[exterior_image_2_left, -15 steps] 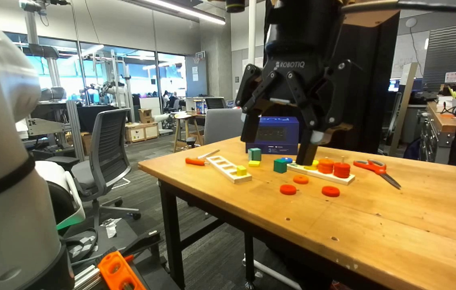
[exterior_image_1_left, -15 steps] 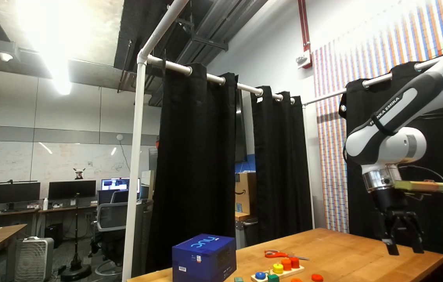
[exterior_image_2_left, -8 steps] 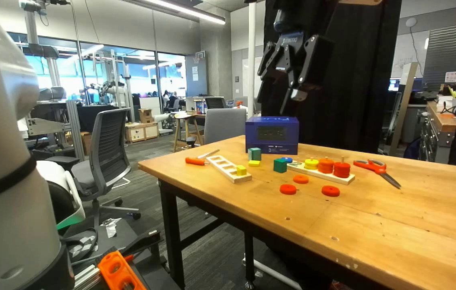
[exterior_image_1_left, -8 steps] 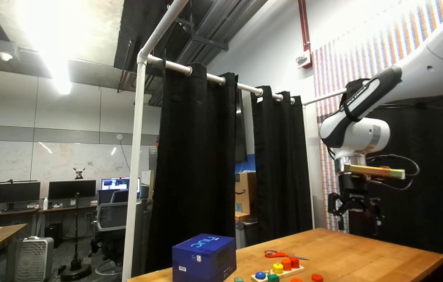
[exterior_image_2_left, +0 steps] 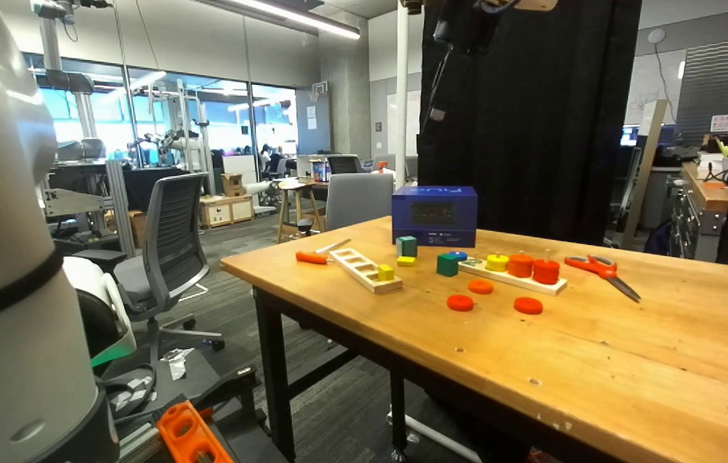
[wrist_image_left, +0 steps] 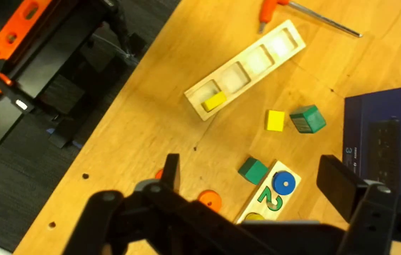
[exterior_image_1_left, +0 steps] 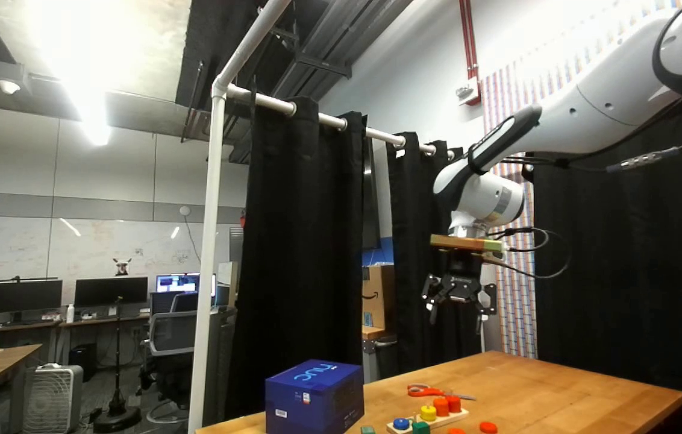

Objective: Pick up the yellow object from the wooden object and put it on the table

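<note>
Yellow is the block [wrist_image_left: 214,101] in the end compartment of the wooden tray [wrist_image_left: 248,69], the one farthest from the orange-handled tool [wrist_image_left: 269,11]. My jaws hang well above the table [wrist_image_left: 143,124], spread wide apart, and hold nothing. In the wrist view the table's edge runs left of the tray, with a strip of table between them. On the tray's other side stand a second yellow block [wrist_image_left: 275,120], two green blocks [wrist_image_left: 253,170] and a dark blue box [wrist_image_left: 381,113]. The peg board [wrist_image_left: 255,206] with rings [wrist_image_left: 279,179] lies just beside one green block. I read "nuc" on the box and "2" on the board.
</note>
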